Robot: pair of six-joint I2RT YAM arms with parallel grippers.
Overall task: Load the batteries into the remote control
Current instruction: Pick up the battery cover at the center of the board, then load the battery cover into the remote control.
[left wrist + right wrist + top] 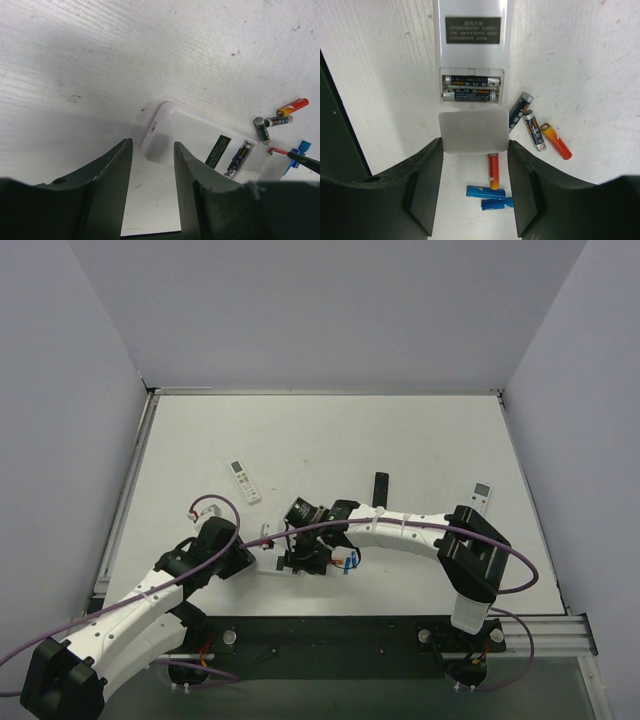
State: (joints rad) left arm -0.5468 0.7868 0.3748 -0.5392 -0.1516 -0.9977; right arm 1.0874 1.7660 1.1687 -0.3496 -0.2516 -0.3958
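Two batteries (471,87) in remote (472,45), cover (474,131) between jaws

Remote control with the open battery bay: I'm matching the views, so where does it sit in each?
Top external: remote control low centre, only a white sliver showing.
Left wrist: right of centre.
Right wrist: top centre.
Shared landmark: its dark label, in both wrist views.
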